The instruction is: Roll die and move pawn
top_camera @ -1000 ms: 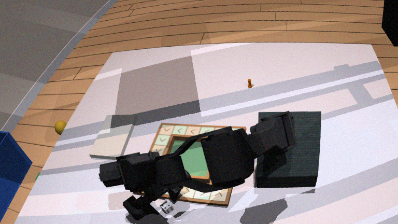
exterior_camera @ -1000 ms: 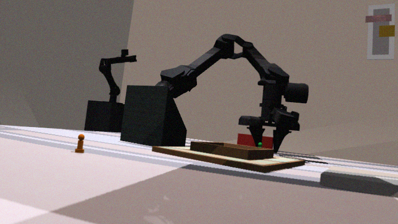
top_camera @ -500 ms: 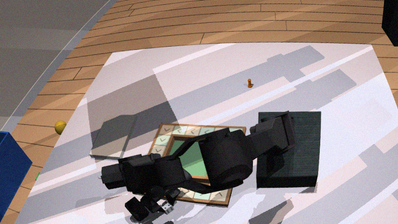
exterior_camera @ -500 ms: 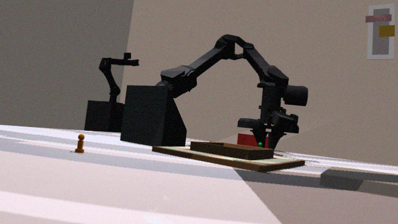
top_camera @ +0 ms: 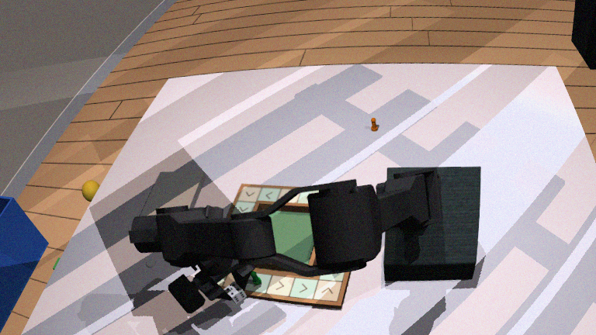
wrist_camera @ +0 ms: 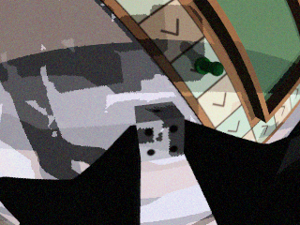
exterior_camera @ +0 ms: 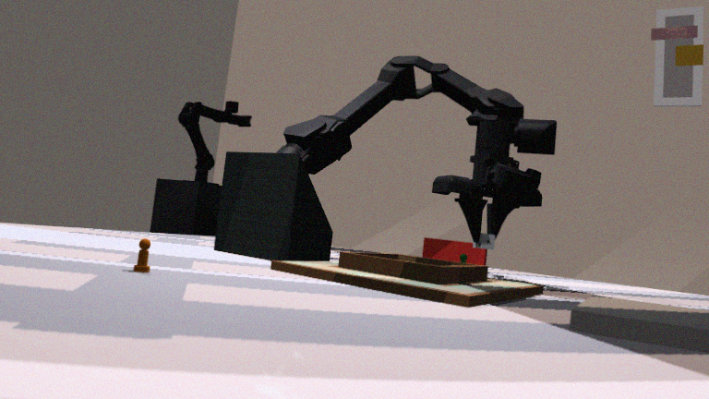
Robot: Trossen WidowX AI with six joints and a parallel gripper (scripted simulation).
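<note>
My gripper point(wrist_camera: 157, 128) is shut on the white die point(wrist_camera: 159, 130), which sits between the two dark fingertips. In the top view the die point(top_camera: 237, 295) hangs just off the board's near-left corner. In the exterior view the gripper point(exterior_camera: 485, 240) holds the die point(exterior_camera: 485, 241) lifted above the board's level. The board point(top_camera: 287, 243) has a ring of arrow squares around a green tray point(top_camera: 290, 234). The green pawn point(wrist_camera: 209, 67) lies on a square of the ring beside the tray wall; it also shows in the top view point(top_camera: 254, 277).
An orange pawn point(top_camera: 373, 124) stands on the mat far from the board. The arm's dark base block point(top_camera: 432, 221) is right of the board. A yellow ball point(top_camera: 90, 190) and a blue box point(top_camera: 17, 247) are at the left edge. A red block point(exterior_camera: 453, 250) stands behind the board.
</note>
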